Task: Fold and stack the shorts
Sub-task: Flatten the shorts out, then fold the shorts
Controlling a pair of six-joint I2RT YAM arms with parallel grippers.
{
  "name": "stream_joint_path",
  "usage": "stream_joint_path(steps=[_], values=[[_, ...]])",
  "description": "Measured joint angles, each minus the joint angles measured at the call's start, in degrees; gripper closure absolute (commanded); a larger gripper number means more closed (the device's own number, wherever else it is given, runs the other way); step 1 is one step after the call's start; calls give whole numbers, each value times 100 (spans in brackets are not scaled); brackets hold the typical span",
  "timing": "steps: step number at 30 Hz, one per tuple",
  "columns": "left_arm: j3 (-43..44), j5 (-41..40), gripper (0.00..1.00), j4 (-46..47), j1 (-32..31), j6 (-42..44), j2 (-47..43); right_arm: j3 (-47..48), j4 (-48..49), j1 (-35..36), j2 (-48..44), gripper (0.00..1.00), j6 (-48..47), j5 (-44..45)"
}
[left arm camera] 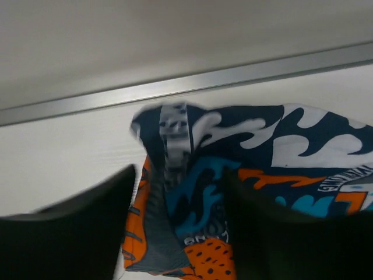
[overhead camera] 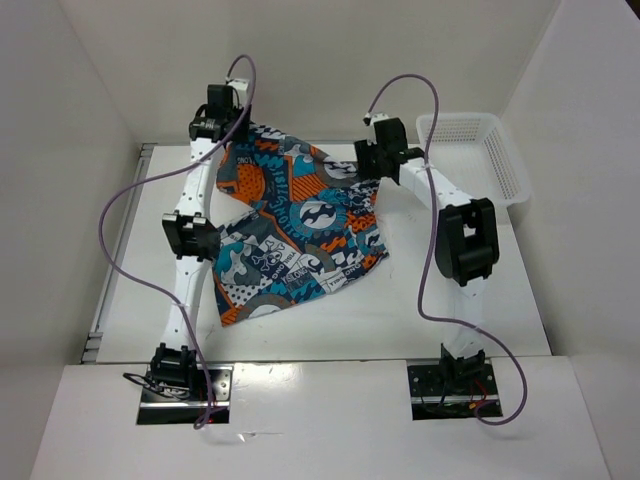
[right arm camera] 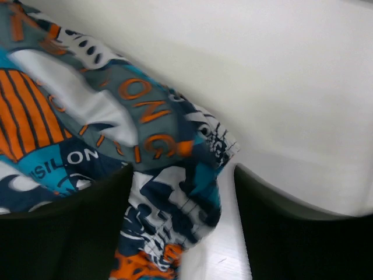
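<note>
Left gripper (left arm camera: 180,198) is hovering at the far-left corner of the shorts (overhead camera: 290,230), fingers parted, cloth sitting slack between them, unpinched. Shorts are lying spread out on the table (overhead camera: 450,310), apparently not yet folded. Right gripper (right arm camera: 180,198) is sitting at the far-right corner, fingers likewise spread, probably so the edge is lying flat.

Item: right gripper (right arm camera: 180,198). 2 dark fingers (right arm camera: 64,233) at bottom corners of view, jaws standing apart. Between them: bunched edge of shorts (right arm camera: 87,116), meeting finger at frame's left, thin strip of table (right arm camera: 291,87) showing beside other finger. Print: teal, orange, white, grey, navy; orange lettering, orange stripes at far left. Fabric fills left and lower centre. White table surface across upper right.
</note>
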Motion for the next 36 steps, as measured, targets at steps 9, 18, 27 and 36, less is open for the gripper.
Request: stream_joint_path(steps=[9, 18, 27, 36], values=[[103, 258, 1, -918, 247, 2, -271, 74, 11, -7, -111, 8, 177, 101], [-6124, 485, 4, -1410, 680, -13, -4251, -2026, -1005, -7, -1860, 10, 225, -442], [-7875, 496, 5, -883, 553, -9, -3880, -2741, -1515, 20, -1661, 13, 695, -992], [-8505, 227, 35, -15, 673, -15, -3810, -3248, -1526, 31, -1521, 36, 1019, -1102]])
